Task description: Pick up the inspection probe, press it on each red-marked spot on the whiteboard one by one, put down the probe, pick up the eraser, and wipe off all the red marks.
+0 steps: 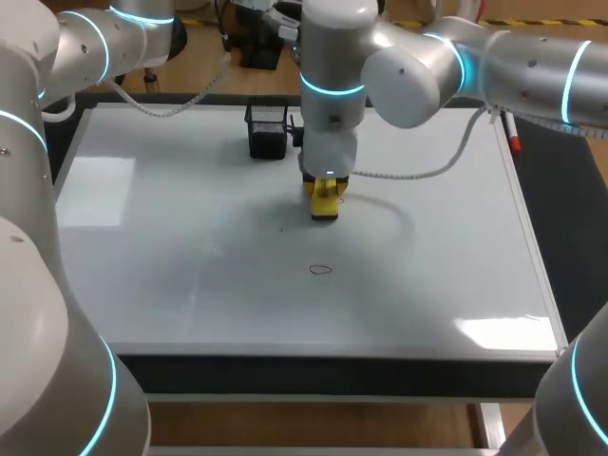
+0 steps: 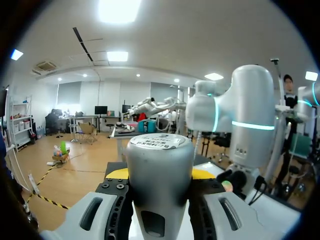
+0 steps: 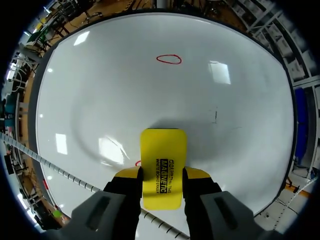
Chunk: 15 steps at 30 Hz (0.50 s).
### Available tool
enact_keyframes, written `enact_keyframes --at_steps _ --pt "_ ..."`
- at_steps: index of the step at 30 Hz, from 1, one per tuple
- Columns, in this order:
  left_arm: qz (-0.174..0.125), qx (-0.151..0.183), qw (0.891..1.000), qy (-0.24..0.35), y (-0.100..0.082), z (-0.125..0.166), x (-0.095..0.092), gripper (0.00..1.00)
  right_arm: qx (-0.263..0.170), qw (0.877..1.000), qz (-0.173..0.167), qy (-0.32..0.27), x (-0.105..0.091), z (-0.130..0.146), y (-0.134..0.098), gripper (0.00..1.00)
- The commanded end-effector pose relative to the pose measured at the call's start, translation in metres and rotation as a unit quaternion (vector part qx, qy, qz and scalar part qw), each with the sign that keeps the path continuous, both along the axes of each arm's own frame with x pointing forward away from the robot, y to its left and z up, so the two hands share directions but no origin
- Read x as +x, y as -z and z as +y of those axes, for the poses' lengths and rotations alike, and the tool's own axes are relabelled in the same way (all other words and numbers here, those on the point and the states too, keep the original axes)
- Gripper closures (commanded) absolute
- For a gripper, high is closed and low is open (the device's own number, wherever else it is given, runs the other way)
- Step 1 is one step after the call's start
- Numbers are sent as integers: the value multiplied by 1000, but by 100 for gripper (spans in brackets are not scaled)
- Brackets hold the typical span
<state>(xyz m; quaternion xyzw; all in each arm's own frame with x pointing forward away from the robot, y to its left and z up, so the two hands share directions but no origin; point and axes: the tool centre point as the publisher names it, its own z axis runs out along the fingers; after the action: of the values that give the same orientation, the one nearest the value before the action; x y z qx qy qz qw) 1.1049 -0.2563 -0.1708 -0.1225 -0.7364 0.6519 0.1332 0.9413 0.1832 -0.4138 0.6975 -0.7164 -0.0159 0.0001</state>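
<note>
The yellow eraser (image 3: 163,145) lies flat on the whiteboard (image 3: 100,100), clamped between the right gripper's (image 3: 162,174) fingers, its long axis pointing straight ahead toward the red oval (image 3: 169,59). The left gripper (image 2: 160,172) clasps the grey probe (image 2: 159,150), which stands upright between its fingers.

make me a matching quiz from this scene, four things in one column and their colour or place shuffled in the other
Things:
1. eraser
2. oval mark
3. mesh holder
4. probe

Descriptions:
A. black, standing at the far side of the whiteboard
B. yellow, gripped between the fingers of the right tool
C. silver, gripped between the fingers of the left tool
D. red, drawn on the whiteboard, apart from the eraser

Pairs: 1-B, 2-D, 3-A, 4-C
</note>
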Motion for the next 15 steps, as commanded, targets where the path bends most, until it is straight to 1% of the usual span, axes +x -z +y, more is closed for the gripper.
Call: enact_keyframes --at_steps 1,7,15 --pt "2 -1 1000 8 1 0 7 100 -1 1000 4 -2 2 -2 2 100" --pt "2 -1 1000 8 1 0 7 100 0 1000 11 4 2 -9 5 100" --pt "2 -1 1000 8 1 0 7 100 -9 1000 17 21 -1 -30 8 100"
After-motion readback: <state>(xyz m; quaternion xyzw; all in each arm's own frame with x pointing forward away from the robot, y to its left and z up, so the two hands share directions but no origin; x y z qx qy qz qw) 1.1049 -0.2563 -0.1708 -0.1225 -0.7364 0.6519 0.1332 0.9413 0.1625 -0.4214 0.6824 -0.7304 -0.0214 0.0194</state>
